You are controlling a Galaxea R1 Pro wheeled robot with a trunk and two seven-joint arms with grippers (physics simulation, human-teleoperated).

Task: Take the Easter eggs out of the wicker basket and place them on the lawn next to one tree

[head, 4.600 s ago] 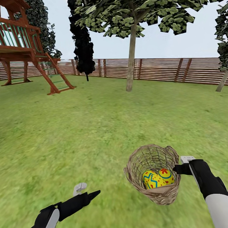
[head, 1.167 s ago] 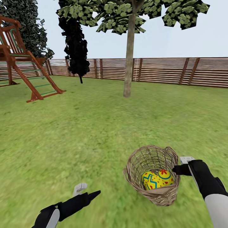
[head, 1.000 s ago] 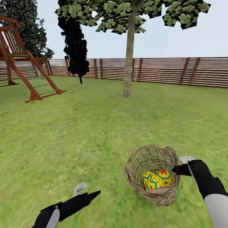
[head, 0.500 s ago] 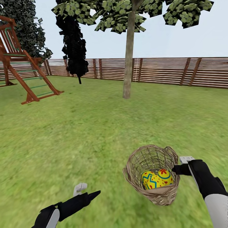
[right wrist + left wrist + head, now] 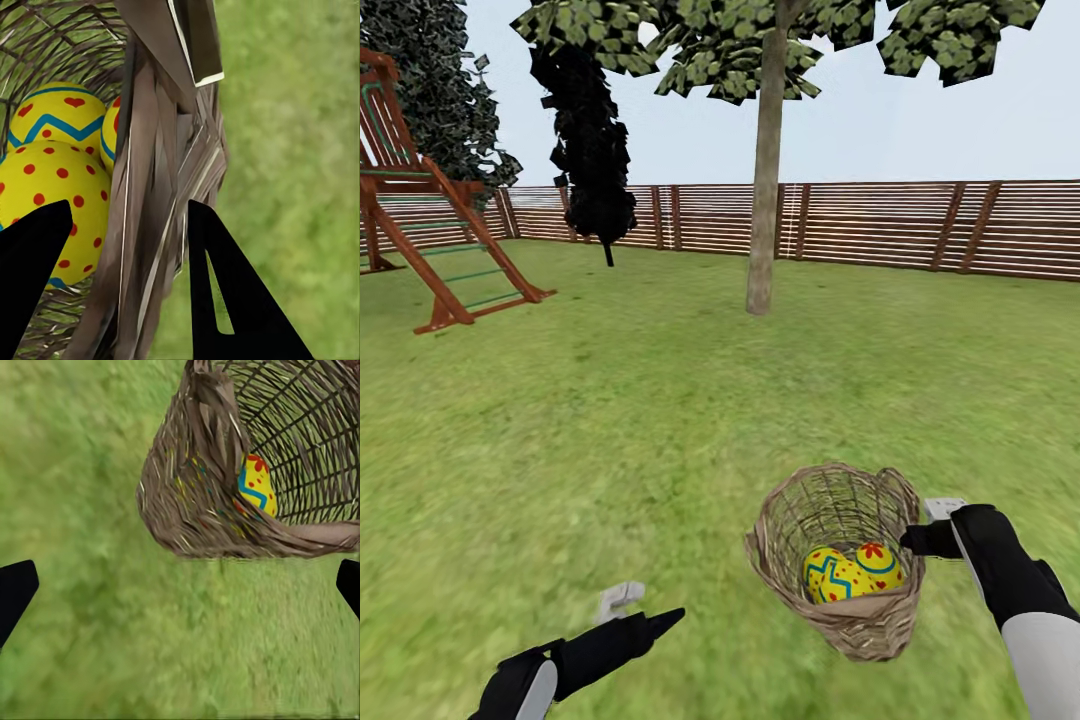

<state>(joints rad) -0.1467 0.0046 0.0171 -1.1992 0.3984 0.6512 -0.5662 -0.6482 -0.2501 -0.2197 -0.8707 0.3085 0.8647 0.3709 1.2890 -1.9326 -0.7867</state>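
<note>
1. The right gripper pinches the rim of the wicker basket, jaws closed across the weave, the basket tilted above the lawn;
2. The Easter eggs lie inside; apparently three;
3. The left gripper hangs empty, jaws spread;
4. The tree stands well ahead.

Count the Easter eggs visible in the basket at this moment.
3, all inside the wicker basket held by the right tool: a dotted egg, a zigzag-and-heart egg, and a third's edge beside them.
</note>
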